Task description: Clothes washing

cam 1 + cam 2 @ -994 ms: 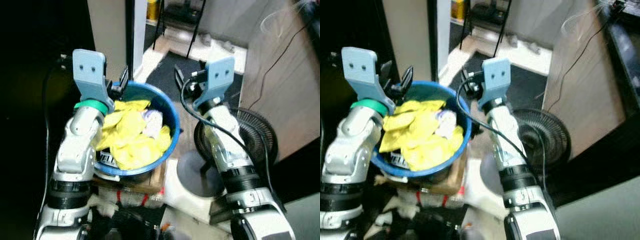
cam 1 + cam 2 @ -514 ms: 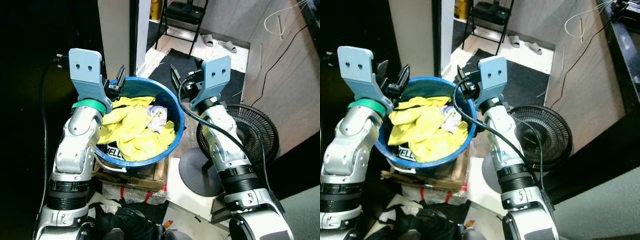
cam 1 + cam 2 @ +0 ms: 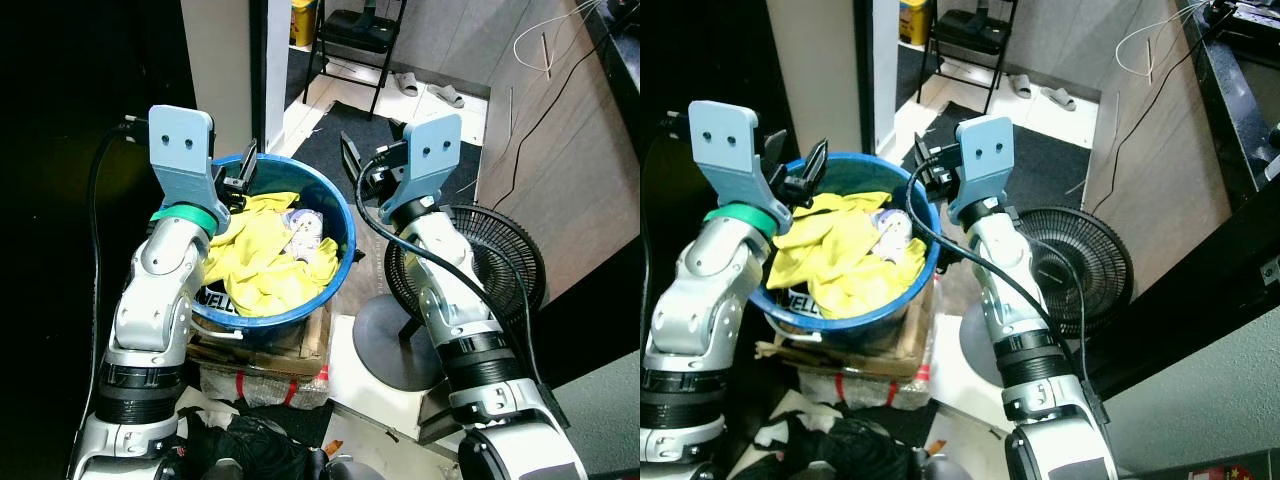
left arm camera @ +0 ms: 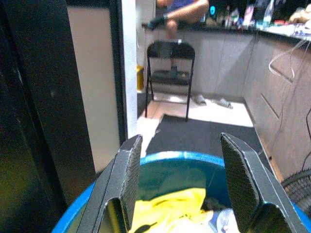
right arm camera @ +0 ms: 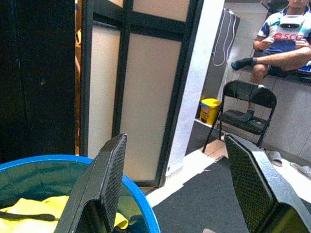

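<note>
Below, a blue tub (image 3: 340, 262) sits on a stack of cardboard and bundled stuff (image 3: 270, 360), holding yellow clothes (image 3: 262, 262) and a small white patterned item (image 3: 305, 228). Left gripper (image 3: 243, 172) hovers at the tub's far-left rim, fingers spread wide with nothing between them. Right gripper (image 3: 353, 165) hangs just beyond the tub's far-right rim, likewise wide open and empty. A black floor fan (image 3: 480, 270) stands beside the tub on the right; a person (image 5: 284, 36) sits beyond a folding chair (image 3: 355, 35)
</note>
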Controlling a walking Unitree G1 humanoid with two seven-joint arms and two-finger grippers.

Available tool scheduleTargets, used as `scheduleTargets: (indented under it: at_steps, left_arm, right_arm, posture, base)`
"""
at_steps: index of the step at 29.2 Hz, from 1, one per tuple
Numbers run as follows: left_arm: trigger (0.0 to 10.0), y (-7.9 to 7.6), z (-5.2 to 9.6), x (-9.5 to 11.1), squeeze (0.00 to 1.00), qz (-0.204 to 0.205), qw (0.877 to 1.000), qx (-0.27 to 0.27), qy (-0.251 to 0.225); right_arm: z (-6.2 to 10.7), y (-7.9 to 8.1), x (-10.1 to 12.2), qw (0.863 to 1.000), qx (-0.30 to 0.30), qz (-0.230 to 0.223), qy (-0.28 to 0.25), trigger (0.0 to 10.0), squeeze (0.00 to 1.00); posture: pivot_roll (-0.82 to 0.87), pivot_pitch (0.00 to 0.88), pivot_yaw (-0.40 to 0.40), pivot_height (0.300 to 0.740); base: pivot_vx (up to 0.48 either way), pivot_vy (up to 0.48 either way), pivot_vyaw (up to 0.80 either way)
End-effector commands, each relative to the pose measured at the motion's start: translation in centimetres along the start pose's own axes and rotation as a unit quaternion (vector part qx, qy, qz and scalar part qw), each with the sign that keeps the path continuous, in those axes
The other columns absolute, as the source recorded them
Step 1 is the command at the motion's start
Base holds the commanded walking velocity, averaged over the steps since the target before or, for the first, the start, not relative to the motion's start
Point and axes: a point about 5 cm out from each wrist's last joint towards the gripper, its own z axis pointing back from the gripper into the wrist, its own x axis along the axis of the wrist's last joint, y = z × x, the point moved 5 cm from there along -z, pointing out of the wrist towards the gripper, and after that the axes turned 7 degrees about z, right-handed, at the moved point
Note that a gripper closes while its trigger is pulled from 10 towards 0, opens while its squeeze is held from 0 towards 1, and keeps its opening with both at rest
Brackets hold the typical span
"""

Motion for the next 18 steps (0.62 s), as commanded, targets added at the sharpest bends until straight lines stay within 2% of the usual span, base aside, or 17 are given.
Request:
scheduleTargets:
  at_steps: [1,2,4,5,7,8,9,10,11,13,14,17,18]
  left_arm:
    - [10.0,0.1,0.3,-1.1,0.0,0.001,1.0,0.004,0.024]
    - [10.0,0.9,0.3,-2.0,0.0,0.009,0.998,0.023,0.05]
    - [10.0,0.9,0.3,-2.0,0.0,0.009,0.998,0.023,0.05]
    - [10.0,2.5,0.4,-3.2,0.0,0.017,0.995,0.058,0.085]
    - [10.0,2.5,0.4,-3.2,0.0,0.017,0.995,0.058,0.085]
    - [10.0,4.2,0.5,-4.3,0.0,0.028,0.987,0.095,0.123]
    - [10.0,4.2,0.5,-4.3,0.0,0.028,0.987,0.095,0.123]
    - [10.0,6.2,0.8,-4.7,0.0,0.039,0.981,0.128,0.14]
    - [10.0,6.2,0.8,-4.7,0.0,0.039,0.981,0.128,0.14]
    - [10.0,9.4,1.9,-5.2,0.0,0.034,0.97,0.176,0.163]
    - [10.0,10.2,2.4,-5.5,0.0,0.029,0.966,0.187,0.177]
    - [10.0,10.6,2.7,-5.7,0.0,0.025,0.963,0.191,0.188]
    - [10.0,10.3,2.7,-5.9,0.0,0.009,0.963,0.175,0.205]
  right_arm:
    - [0.4,0.2,-0.4,1.0,0.006,-0.003,0.005,10.0,0.0]
    - [0.3,0.7,-0.7,1.0,0.016,-0.004,0.012,10.0,0.0]
    - [0.3,0.7,-0.7,1.0,0.016,-0.004,0.012,10.0,0.0]
    - [0.2,1.4,-1.6,0.999,0.033,0.004,0.033,10.0,0.0]
    - [0.2,1.4,-1.6,0.999,0.033,0.004,0.033,10.0,0.0]
    - [0.0,2.1,-2.6,0.997,0.051,0.01,0.057,10.0,0.0]
    - [0.0,2.1,-2.6,0.997,0.051,0.01,0.057,10.0,0.0]
    - [-0.4,2.9,-3.9,0.994,0.071,0.0,0.088,10.0,0.0]
    - [-0.4,2.9,-3.9,0.994,0.071,0.0,0.088,10.0,0.0]
    - [-0.9,3.2,-5.9,0.985,0.075,-0.056,0.145,10.0,0.0]
    - [-0.8,3.2,-6.7,0.981,0.075,-0.07,0.167,10.0,0.0]
    - [-0.6,3.2,-7.2,0.978,0.074,-0.076,0.179,10.0,0.0]
    - [-0.2,3.7,-7.6,0.976,0.09,-0.067,0.189,10.0,0.0]
  posture:
    - [0.04,0.101,-0.045,0.74]
    - [0.05,0.104,-0.047,0.74]
    - [0.05,0.104,-0.047,0.74]
    - [0.05,0.107,-0.05,0.74]
    - [0.05,0.107,-0.05,0.74]
    - [0.06,0.114,-0.057,0.74]
    - [0.06,0.114,-0.057,0.74]
    - [0.07,0.121,-0.074,0.74]
    - [0.07,0.121,-0.074,0.74]
    - [0.09,0.122,-0.075,0.74]
    - [0.1,0.125,-0.071,0.74]
    - [0.1,0.126,-0.07,0.74]
    - [0.1,0.137,-0.058,0.74]
  base:
    - [0.0,0.0,0.0]
    - [0.0,0.0,0.0]
    - [0.0,0.0,0.0]
    - [0.0,0.0,0.0]
    - [0.0,0.0,0.0]
    - [0.0,0.0,0.0]
    - [0.0,0.0,0.0]
    - [0.0,0.0,0.0]
    - [0.0,0.0,0.0]
    - [0.0,0.0,0.0]
    - [0.0,0.0,0.0]
    - [0.0,0.0,0.0]
    - [0.0,0.0,0.0]
